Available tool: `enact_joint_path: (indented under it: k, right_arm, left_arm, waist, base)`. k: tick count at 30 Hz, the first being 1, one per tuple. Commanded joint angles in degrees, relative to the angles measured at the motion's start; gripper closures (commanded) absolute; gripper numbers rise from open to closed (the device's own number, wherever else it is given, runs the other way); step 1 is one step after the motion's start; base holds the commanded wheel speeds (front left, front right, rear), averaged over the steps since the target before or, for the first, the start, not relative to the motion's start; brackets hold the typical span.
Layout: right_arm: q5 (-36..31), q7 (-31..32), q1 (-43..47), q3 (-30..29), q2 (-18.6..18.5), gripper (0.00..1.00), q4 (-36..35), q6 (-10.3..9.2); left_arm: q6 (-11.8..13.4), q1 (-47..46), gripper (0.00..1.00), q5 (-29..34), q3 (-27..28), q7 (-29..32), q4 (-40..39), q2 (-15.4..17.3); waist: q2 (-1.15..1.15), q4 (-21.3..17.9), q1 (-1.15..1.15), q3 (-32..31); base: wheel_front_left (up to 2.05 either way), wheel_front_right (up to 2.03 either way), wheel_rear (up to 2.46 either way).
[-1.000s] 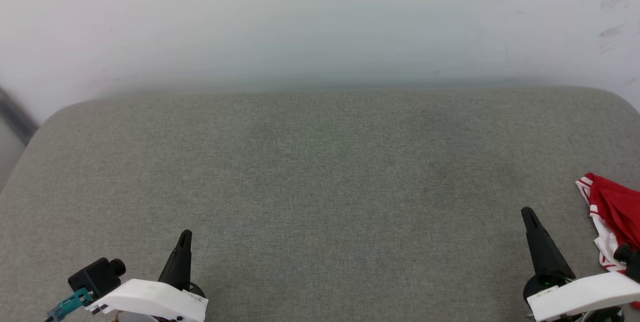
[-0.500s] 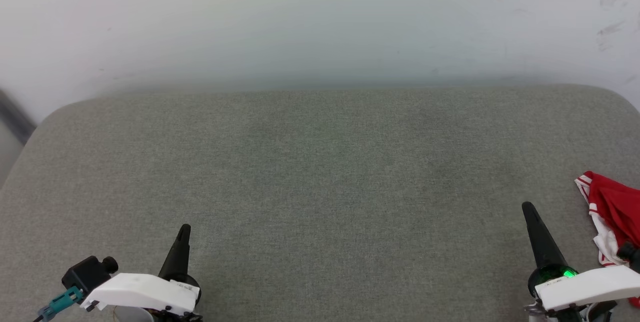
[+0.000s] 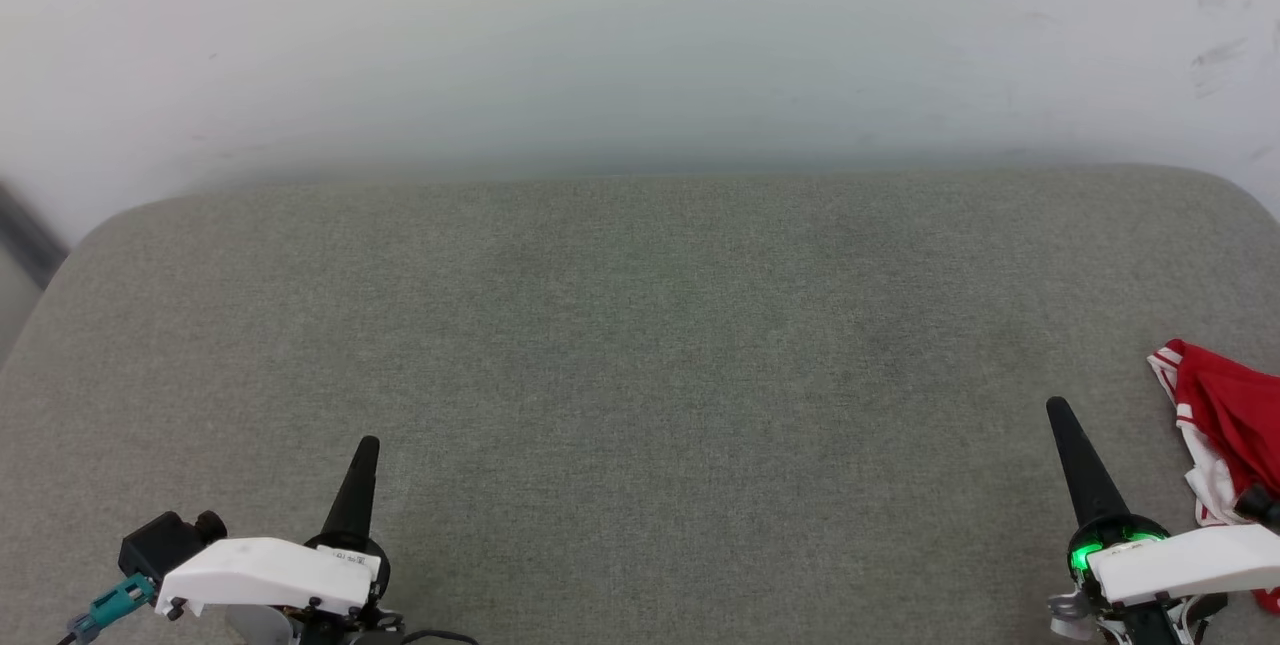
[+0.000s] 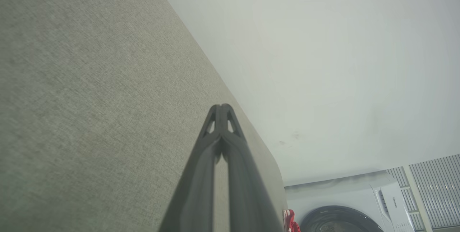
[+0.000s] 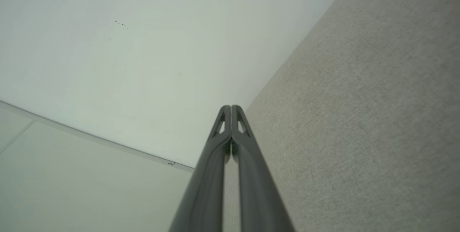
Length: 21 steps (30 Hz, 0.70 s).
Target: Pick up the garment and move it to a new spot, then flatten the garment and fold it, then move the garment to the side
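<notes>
The garment (image 3: 1235,405) lies crumpled (partly cut off, right edge).

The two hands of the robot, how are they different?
The right hand has a green light glowing at its base; the left hand has a dark base. The right hand sits close to the red shirt; the left hand is far from it. Both are shut and empty, above the grey top.

Red-and-white garment (image 3: 1230,405) at right edge of the grey cushion (image 3: 640,345), near the right hand (image 3: 1056,409); left hand (image 3: 367,445) well apart.
</notes>
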Motion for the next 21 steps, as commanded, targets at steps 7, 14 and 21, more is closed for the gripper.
enact_joint_path:
  k: [7, 14, 21]
  right_arm:
    - [5.60, 0.23, -2.40, -0.27, -0.36, 1.00, 1.27, -0.01]
    - [9.43, 0.47, -3.11, -0.46, -0.31, 1.00, 2.50, -0.01]
    - [12.52, 0.63, -3.77, -0.64, -0.26, 1.00, 3.49, -0.01]
  left_arm:
    - [-1.23, -1.87, 1.00, -4.54, 1.70, 1.45, 0.33, -0.80]
    - [-1.91, -2.39, 1.00, -7.66, 2.73, 2.44, 0.84, -1.44]
    - [-2.46, -2.69, 1.00, -10.16, 3.58, 3.20, 1.24, -2.04]
  waist:
    - [0.00, -0.12, 0.00, 0.14]
    - [0.00, -0.22, 0.00, 0.27]
    - [0.00, -0.31, 0.00, 0.37]
  base:
    - [0.00, 0.00, 0.00]
    - [0.00, 0.00, 0.00]
    - [0.00, 0.00, 0.00]
